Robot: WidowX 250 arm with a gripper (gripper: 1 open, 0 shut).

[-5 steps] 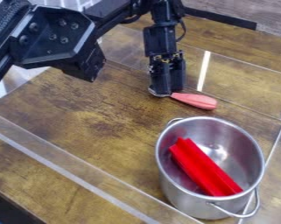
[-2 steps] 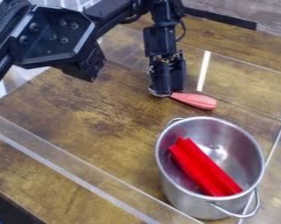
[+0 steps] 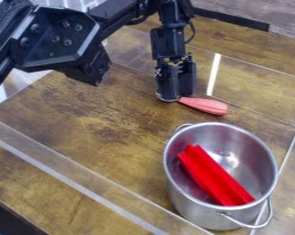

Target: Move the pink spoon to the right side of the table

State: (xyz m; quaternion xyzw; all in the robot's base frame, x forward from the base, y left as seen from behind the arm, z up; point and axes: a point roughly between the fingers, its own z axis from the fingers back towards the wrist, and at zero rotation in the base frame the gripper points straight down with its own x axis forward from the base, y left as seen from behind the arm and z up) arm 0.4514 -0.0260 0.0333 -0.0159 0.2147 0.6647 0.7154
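The largest thing is the tabletop (image 3: 76, 128), dark wood grain, with the arm (image 3: 63, 39) reaching in from the upper left. Next comes the steel pot (image 3: 223, 220), with red sticks (image 3: 215, 174) lying in it. Beyond the pot, the tool (image 3: 175, 95) is down at the tabletop. The smallest is the pink spoon (image 3: 202, 105), its handle pointing toward the right and its head end hidden at the tool's tips.

Between the earlier pictures and this one almost nothing has changed: spoon and pot lie where they did, and the arm has barely shifted, if at all. So the spoon has made no headway to the right. How far open the tool is, and whether it has hold of the spoon, I cannot tell. If it has no grip, it probably needs one before moving right, clear of the pot's rim.
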